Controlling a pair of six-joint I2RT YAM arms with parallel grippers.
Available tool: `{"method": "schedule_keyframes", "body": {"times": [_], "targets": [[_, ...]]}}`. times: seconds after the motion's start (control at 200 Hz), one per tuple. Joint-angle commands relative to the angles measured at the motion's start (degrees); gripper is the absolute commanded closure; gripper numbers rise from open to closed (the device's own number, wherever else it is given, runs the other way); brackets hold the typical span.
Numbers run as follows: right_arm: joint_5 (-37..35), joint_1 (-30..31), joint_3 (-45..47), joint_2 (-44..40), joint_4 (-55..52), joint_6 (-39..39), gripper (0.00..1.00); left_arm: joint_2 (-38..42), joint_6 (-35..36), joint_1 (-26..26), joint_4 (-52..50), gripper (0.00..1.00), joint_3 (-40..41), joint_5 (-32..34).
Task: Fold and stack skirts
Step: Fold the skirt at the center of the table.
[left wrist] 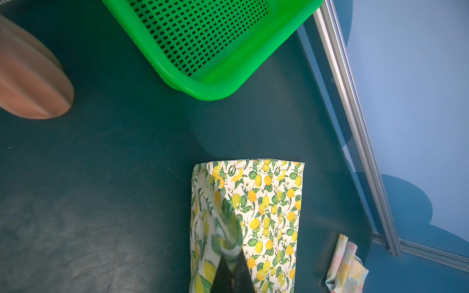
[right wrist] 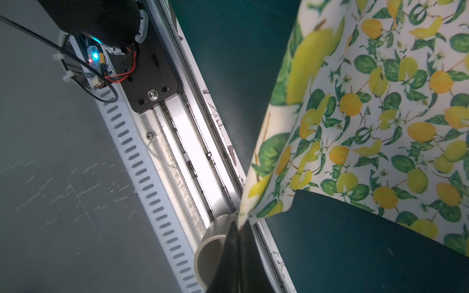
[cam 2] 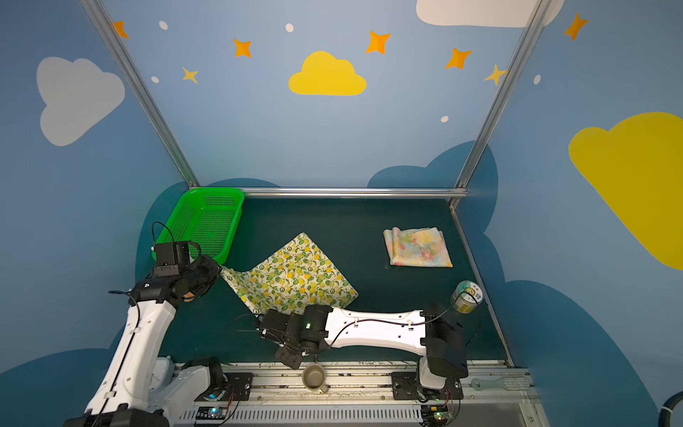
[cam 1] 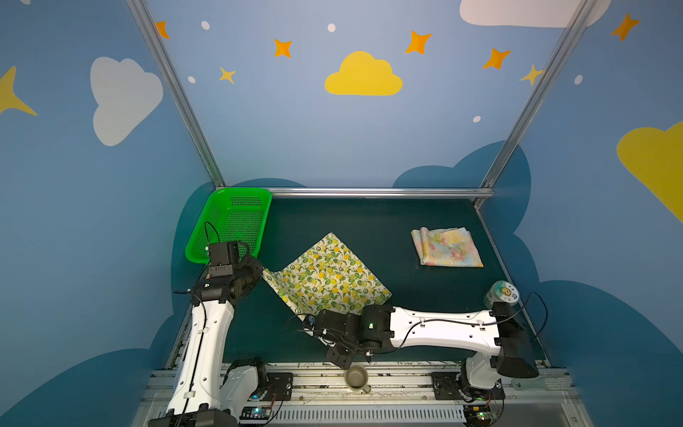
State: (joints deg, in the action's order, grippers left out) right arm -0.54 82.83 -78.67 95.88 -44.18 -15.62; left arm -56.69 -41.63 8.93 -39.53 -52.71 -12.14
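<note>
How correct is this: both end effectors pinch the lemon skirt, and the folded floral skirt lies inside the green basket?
Wrong place: the floral skirt lies on the table, apart from the green basket, in both top views. The rest holds.

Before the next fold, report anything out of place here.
A khaki mug stands on the aluminium front rail, off the dark green table, beside the right gripper pinching a corner of the lemon-printed cream cloth skirt; the cloth could catch it.
</note>
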Motion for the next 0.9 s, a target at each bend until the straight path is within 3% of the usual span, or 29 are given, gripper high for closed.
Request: {"method": "schedule_keyframes", "body": {"times": [0.0, 0.185, 0.426, 0.896], "targets": [[7.69, -4.04, 3.18, -4.23, 1.44, -0.52, 1.0, -3.26, -1.08, -0.71, 5.08, 0.96, -2.72, 0.51], [17.62, -12.86, 10.51, -9.42, 8.19, -2.54, 1.0, -10.7, -1.64, -5.04, 8.38, 0.96, -7.72, 2.74], [25.15, -23.99, 19.31, -14.2, 14.04, -4.43, 1.0, -23.03, -0.31, -10.96, 9.02, 0.96, -16.43, 4.97], [32.02, -36.43, 25.88, -13.91, 17.03, -4.92, 1.0, -42.28, 2.42, -16.52, 6.04, 0.96, -32.07, 5.97]]}}
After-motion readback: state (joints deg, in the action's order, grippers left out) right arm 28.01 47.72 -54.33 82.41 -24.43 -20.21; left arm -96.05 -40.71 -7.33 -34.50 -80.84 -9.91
